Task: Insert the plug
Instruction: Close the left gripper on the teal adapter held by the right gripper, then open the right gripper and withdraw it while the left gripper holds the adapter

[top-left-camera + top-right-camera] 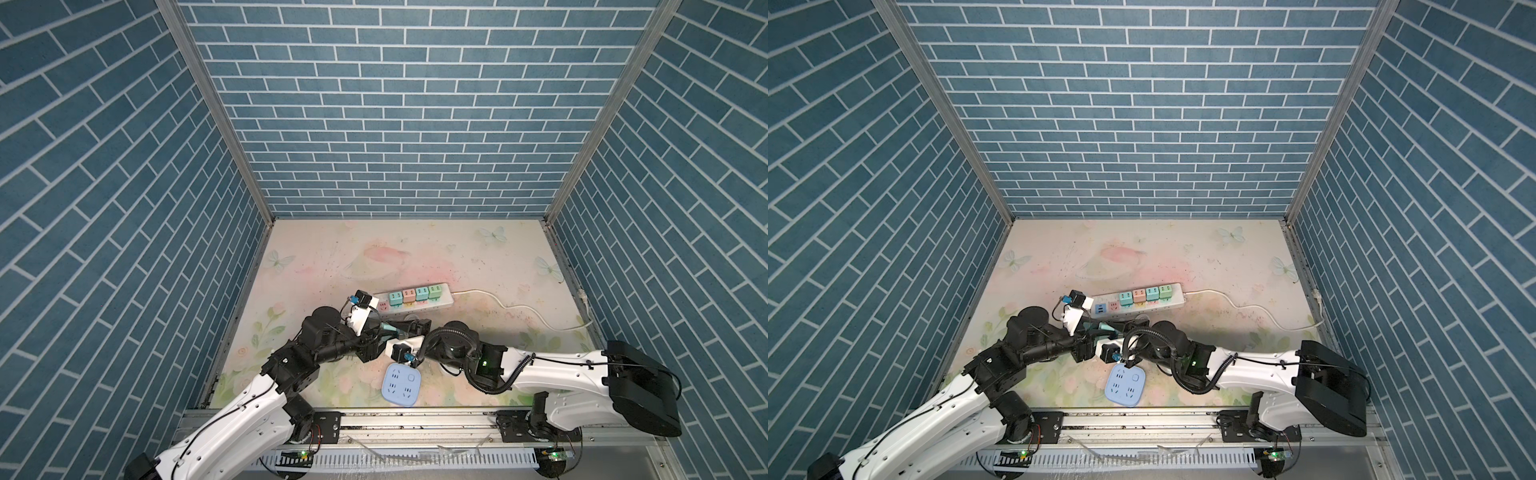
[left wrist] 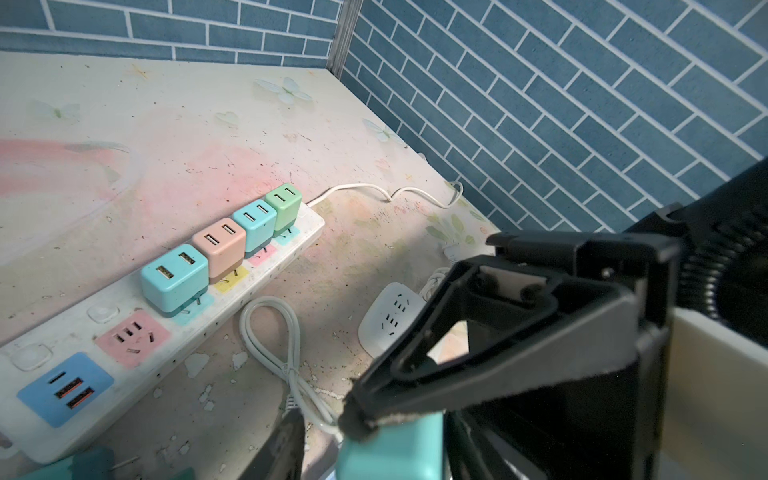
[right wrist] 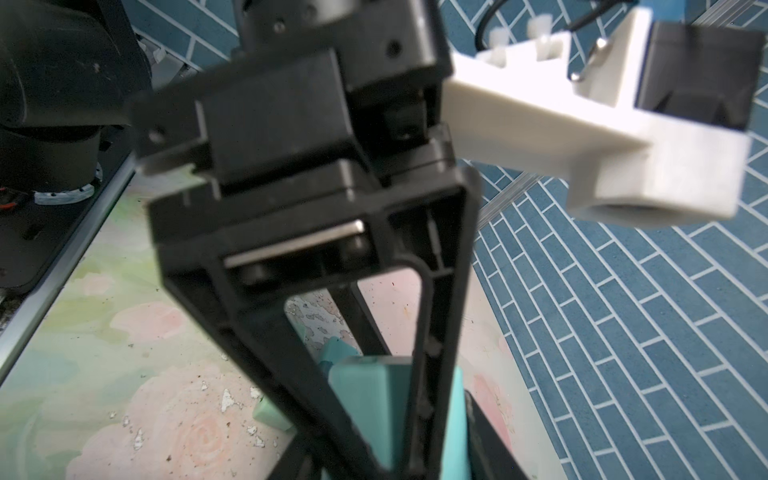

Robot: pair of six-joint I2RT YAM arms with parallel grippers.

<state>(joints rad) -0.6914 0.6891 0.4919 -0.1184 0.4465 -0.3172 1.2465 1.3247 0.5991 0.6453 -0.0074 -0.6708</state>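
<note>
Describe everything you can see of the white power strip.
The power strip is a long white plastic bar lying flat on the table. Four cube chargers stand plugged in a row: teal, peach, blue, green. Beside them a pink socket is free, then a blue USB panel at the end. A white cord leaves the opposite end.

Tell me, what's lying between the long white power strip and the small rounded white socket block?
A looped white cable lies between the power strip and the white socket block. The left wrist view shows it.
</note>
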